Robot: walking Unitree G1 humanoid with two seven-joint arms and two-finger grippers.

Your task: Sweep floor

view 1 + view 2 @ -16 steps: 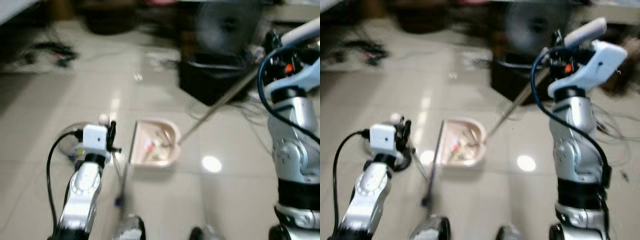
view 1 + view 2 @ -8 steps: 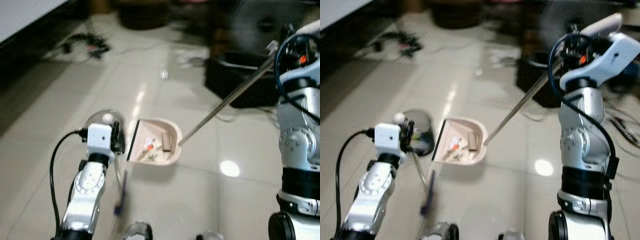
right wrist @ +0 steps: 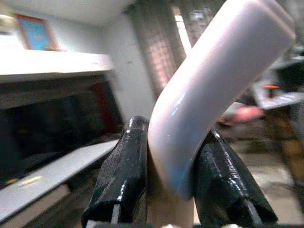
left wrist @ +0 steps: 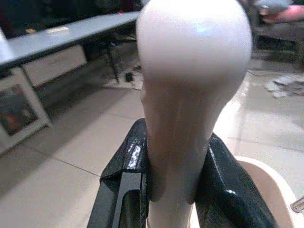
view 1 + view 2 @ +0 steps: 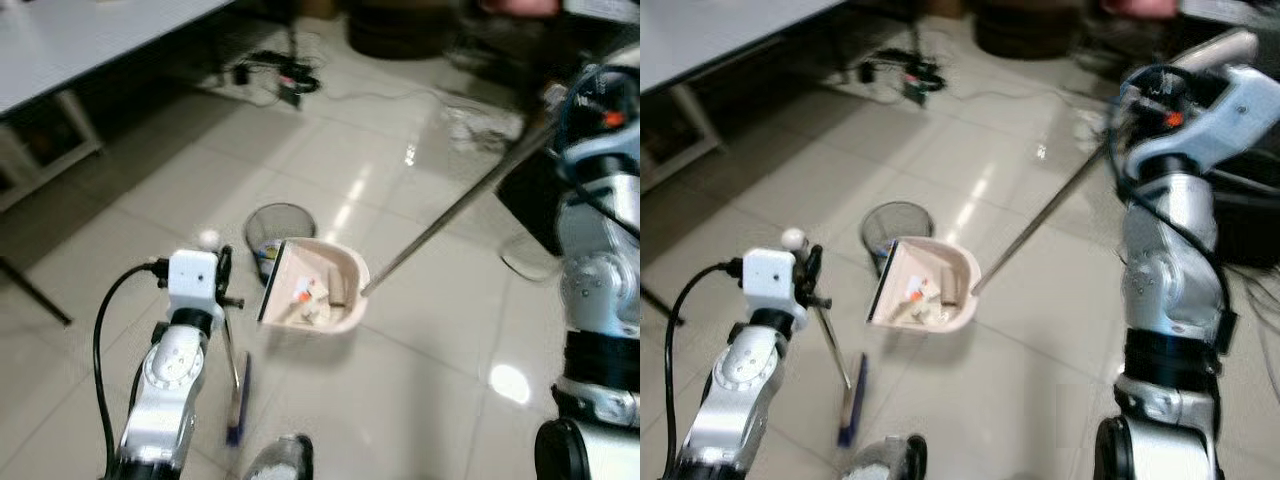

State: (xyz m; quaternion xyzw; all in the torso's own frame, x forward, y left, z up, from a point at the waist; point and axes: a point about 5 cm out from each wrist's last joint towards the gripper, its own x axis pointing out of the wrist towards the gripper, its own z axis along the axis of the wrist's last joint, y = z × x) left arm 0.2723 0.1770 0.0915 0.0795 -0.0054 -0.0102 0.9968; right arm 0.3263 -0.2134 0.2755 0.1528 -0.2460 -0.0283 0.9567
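Note:
A pale pink dustpan [image 5: 318, 288] holding several bits of litter hangs on a long metal pole [image 5: 450, 211]. My right gripper [image 3: 164, 190] is shut on the pole's curved pink handle [image 3: 213, 80] at the upper right. My left gripper [image 4: 173, 190] is shut on the rounded pink top of the broom handle [image 4: 192, 71]. The thin broom stick [image 5: 231, 345] runs down to a blue brush head [image 5: 238, 400] on the floor by my feet. A dark mesh wastebasket [image 5: 279, 229] stands on the tiles just behind the dustpan's far left corner.
A white table [image 5: 90, 40] with a white cabinet under it runs along the left. Cables and a power strip [image 5: 285, 75] lie on the floor at the back. A black box [image 5: 530, 190] sits at the right, behind the pole. Glossy tiles lie open around the basket.
The camera has swung, bringing the mesh wastebasket and the white table into view. The dustpan now hangs right beside the basket. Both grippers keep their holds.

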